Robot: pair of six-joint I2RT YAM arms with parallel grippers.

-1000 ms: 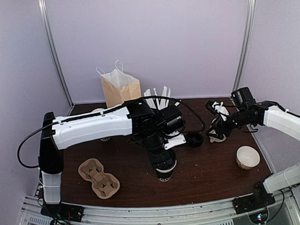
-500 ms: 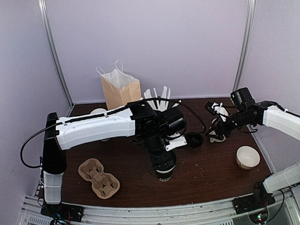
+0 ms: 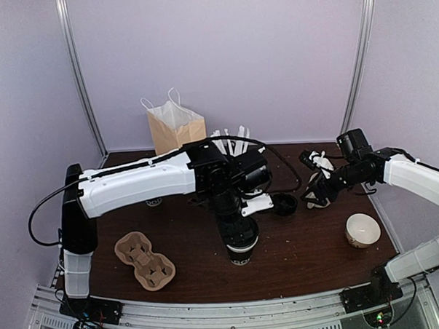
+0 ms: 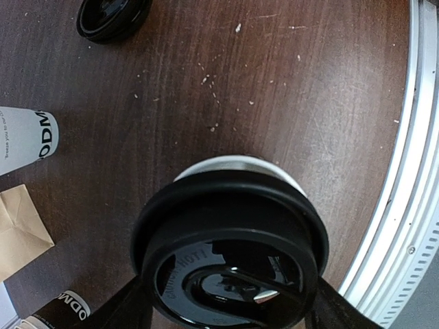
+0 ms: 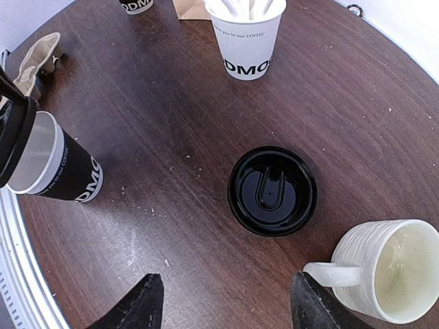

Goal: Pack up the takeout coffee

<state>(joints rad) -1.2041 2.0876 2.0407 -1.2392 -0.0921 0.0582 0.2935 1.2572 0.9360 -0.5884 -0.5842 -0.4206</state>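
Note:
The takeout coffee cup (image 3: pixel 240 255) stands near the table's front middle, with a black body, white lettering and a white upper band (image 5: pixel 42 155). My left gripper (image 3: pixel 237 235) points straight down over it, shut on a round black lid (image 4: pixel 230 247) held between both fingers. The lid is just above the cup's open mouth, and only a sliver of white rim (image 4: pixel 233 162) shows behind it. The lid is not yet seated. My right gripper (image 5: pixel 226 288) hovers open and empty above the table at the right.
A second black lid (image 5: pixel 272 190) lies flat beside a white ribbed mug (image 5: pixel 391 271). A cup of white sticks (image 3: pixel 231 141) and a paper bag (image 3: pixel 176 130) stand at the back. A cardboard cup carrier (image 3: pixel 143 260) lies front left, a white cup (image 3: pixel 362 230) front right.
The left arm has shifted only slightly above the cup, still holding the lid over it. The right arm has not moved.

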